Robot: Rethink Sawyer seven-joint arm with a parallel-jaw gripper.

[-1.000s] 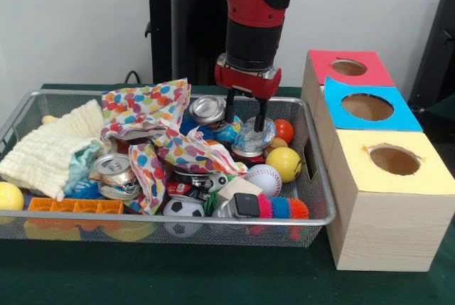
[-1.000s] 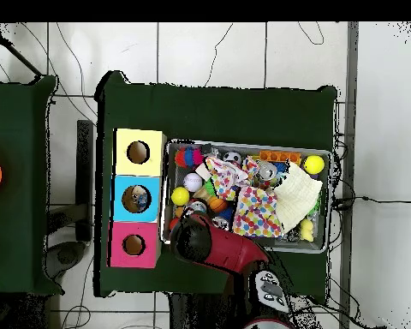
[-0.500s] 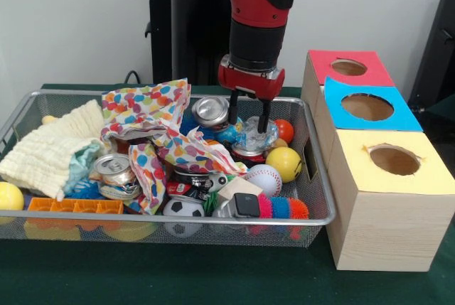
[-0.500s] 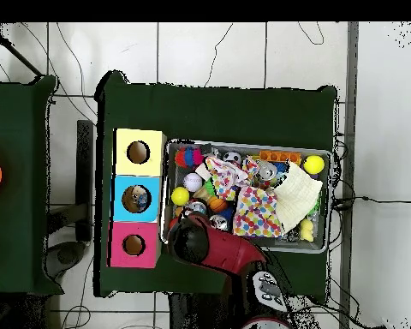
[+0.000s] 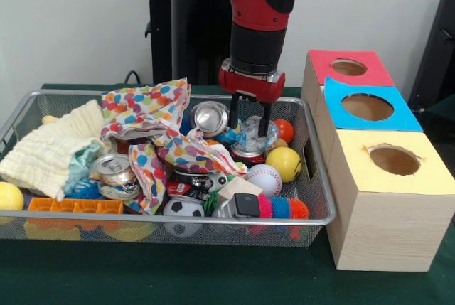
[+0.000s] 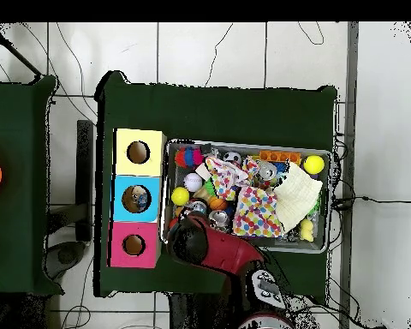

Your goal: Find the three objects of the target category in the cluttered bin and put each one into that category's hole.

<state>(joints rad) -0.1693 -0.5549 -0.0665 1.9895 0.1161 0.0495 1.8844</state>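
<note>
Fingers [image 5: 249, 115] seemingly open around crumpled plastic [image 5: 254, 134] near bin's [image 5: 321, 184] far rim.

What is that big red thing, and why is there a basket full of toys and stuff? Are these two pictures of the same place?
The red thing is a robot arm. At its end is a gripper, a hand with two black fingers. Yes, both pictures show the same place: one camera looks across the table at the robot, the other looks straight down from the ceiling. On the green table sits a wire basket crammed with balls, crushed cans, a dotted cloth and a cream cloth. Beside it are three boxes with round holes on top: red, blue and yellow. The gripper is open around a crinkly clear plastic thing, just above the pile.
</note>
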